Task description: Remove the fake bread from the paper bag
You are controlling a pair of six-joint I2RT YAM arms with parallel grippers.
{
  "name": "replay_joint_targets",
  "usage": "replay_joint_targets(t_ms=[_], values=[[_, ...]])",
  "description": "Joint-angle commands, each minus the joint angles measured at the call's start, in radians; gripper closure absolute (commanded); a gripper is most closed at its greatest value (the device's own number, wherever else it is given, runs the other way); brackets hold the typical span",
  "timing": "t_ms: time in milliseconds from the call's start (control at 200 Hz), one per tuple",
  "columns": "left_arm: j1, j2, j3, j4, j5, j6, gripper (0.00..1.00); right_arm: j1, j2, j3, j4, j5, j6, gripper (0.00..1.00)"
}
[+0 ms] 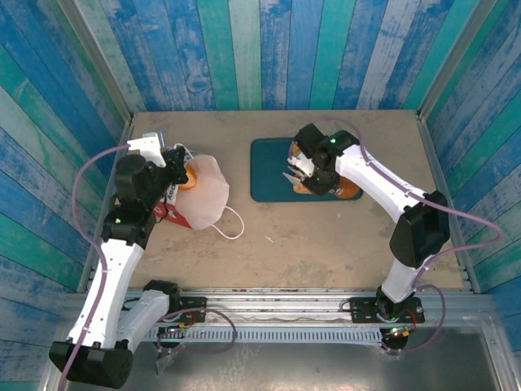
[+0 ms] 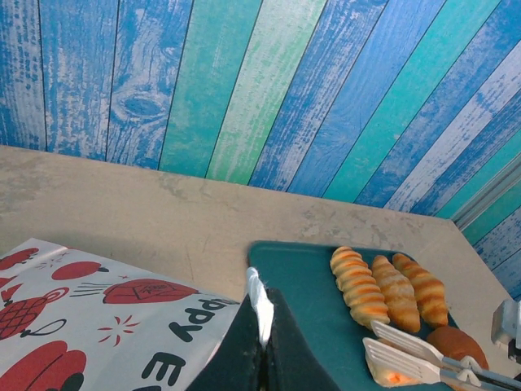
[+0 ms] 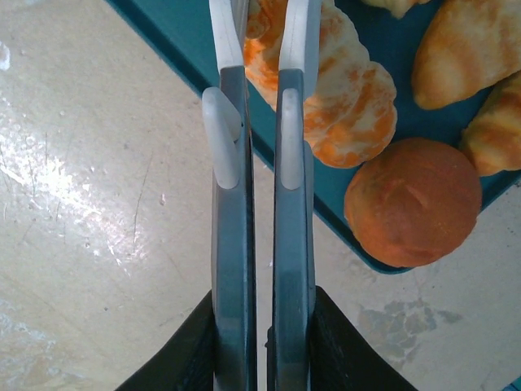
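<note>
The left pincer (image 2: 260,314) is clenched on the rim of the paper bag (image 2: 89,326), which it holds up high. One orange piece (image 1: 189,177) sits in the bag's mouth. The other bread (image 2: 396,289) lies on the teal tray (image 2: 301,285). The right pincer (image 1: 295,174) hangs over a croissant (image 3: 354,98), jaws narrowly apart; I cannot tell whether it grips. The pieces look light and squashy, so pinch gently across the middle.

One paper bag (image 1: 203,191), one teal tray (image 1: 267,169), three ridged rolls (image 2: 396,292) in a row, one round bun (image 3: 411,202) and one pale croissant (image 3: 354,90) on that tray, and one orange bread piece (image 1: 189,177) in the bag's mouth, six breads in all.
</note>
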Motion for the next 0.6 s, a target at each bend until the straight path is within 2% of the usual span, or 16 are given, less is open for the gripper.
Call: replay_joint_targets(t_ms=[0, 215, 361, 596], values=[[0.000, -0.015, 0.005, 0.008, -0.008, 0.009, 1.00, 0.008, -0.033, -0.021, -0.029, -0.007, -0.031, 0.73], [-0.001, -0.009, 0.001, 0.021, -0.001, 0.000, 1.00, 0.007, -0.032, -0.016, -0.042, 0.039, 0.002, 0.72], [-0.001, -0.009, 0.006, 0.013, -0.002, -0.001, 1.00, -0.048, -0.012, 0.011, -0.056, 0.018, 0.062, 0.71], [-0.001, -0.011, 0.007, 0.011, -0.003, -0.003, 1.00, -0.054, -0.004, 0.016, -0.059, -0.014, 0.078, 0.71]])
